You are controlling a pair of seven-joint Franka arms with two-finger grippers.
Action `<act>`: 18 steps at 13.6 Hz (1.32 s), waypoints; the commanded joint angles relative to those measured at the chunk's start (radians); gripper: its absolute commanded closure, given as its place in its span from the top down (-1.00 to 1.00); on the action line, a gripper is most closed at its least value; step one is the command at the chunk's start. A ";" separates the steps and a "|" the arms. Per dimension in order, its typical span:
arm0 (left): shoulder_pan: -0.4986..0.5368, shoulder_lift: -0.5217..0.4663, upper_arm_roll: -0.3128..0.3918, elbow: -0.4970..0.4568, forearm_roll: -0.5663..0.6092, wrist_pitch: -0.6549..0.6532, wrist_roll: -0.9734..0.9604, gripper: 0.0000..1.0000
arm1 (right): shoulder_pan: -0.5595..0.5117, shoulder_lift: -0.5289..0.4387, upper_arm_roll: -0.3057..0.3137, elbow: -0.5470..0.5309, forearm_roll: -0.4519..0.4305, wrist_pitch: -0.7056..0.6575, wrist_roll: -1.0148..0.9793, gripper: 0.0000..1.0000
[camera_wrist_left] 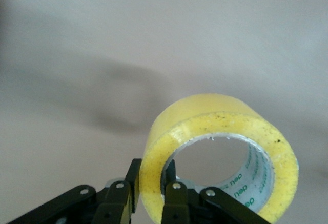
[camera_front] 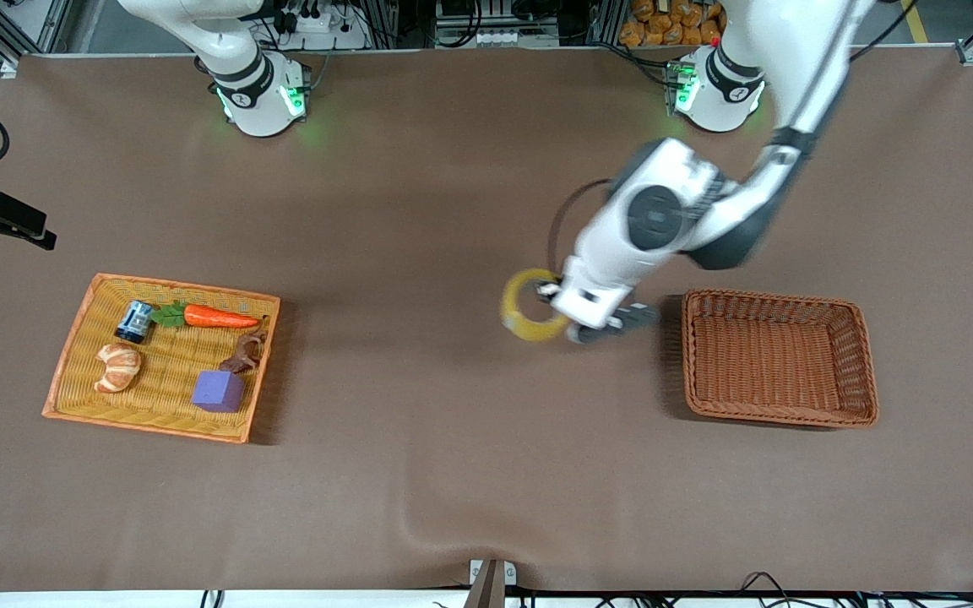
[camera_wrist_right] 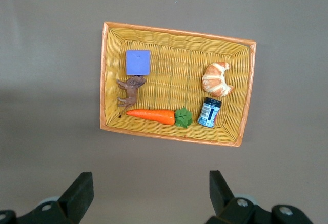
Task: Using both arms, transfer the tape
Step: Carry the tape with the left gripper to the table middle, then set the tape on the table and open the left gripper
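I read the brown table [camera_front: 419, 473] first; it spans the whole front view. My left arm [camera_front: 706, 211] reaches down from its base at 1 o'clock to the table's middle; my right arm [camera_front: 233, 67] waits, showing only its base at 11 o'clock and its gripper at the far left edge.

The empty brown wicker basket [camera_front: 778, 359] sits at 3 o'clock, toward the left arm's end; the flat orange tray [camera_front: 73, 371] sits at 9 o'clock, toward the right arm's end.

The left gripper [camera_front: 556, 306] hangs over bare table just beside the brown basket; its fingers [camera_wrist_left: 174, 203] are pinched on the wall of the tape [camera_front: 529, 306], one inside the ring and one outside, so the roll is held off the table with its grey core showing in the left wrist view.

The right gripper [camera_wrist_right: 148, 190] hovers high over the tray; its fingers are spread wide with nothing between them.

On the tray: carrot [camera_front: 218, 317] toward 12 o'clock; croissant [camera_front: 119, 366] at 9; purple cube [camera_front: 218, 391] at 5; brown animal figure [camera_front: 244, 353] just beside the cube; small blue can [camera_front: 136, 321] at 11.
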 commanded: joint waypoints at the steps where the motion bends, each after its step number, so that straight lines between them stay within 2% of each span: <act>1: -0.191 0.162 0.098 0.143 0.020 0.130 -0.179 -1.00 | -0.012 0.008 0.011 0.017 -0.011 -0.003 -0.010 1.00; 3: -0.362 0.257 0.212 0.200 0.019 0.269 -0.256 -1.00 | -0.014 0.008 0.011 0.017 -0.011 -0.003 -0.010 1.00; 5: -0.501 0.337 0.327 0.254 0.016 0.330 -0.341 -1.00 | -0.014 0.008 0.011 0.017 -0.011 -0.003 -0.010 1.00; 7: -0.550 0.372 0.355 0.262 0.016 0.376 -0.353 -1.00 | -0.014 0.008 0.011 0.017 -0.011 -0.003 -0.010 1.00; 8: -0.551 0.366 0.355 0.257 0.023 0.377 -0.346 0.98 | -0.014 0.008 0.011 0.017 -0.011 -0.003 -0.010 1.00; 10: -0.529 0.291 0.357 0.242 0.037 0.354 -0.346 1.00 | -0.017 0.007 0.011 0.017 -0.011 -0.005 -0.010 1.00; 11: -0.506 0.236 0.357 0.236 0.039 0.297 -0.346 1.00 | -0.017 0.007 0.011 0.017 -0.009 -0.003 -0.010 1.00; 13: -0.439 0.120 0.358 0.231 0.060 0.174 -0.341 1.00 | -0.015 0.007 0.011 0.017 -0.006 0.000 -0.010 1.00; 16: -0.301 -0.019 0.357 0.223 0.112 0.075 -0.323 1.00 | -0.011 0.010 0.011 0.016 0.002 0.018 -0.008 1.00; 18: -0.171 -0.072 0.340 0.223 0.106 0.049 -0.126 1.00 | 0.018 0.036 0.013 0.011 -0.006 0.018 -0.015 1.00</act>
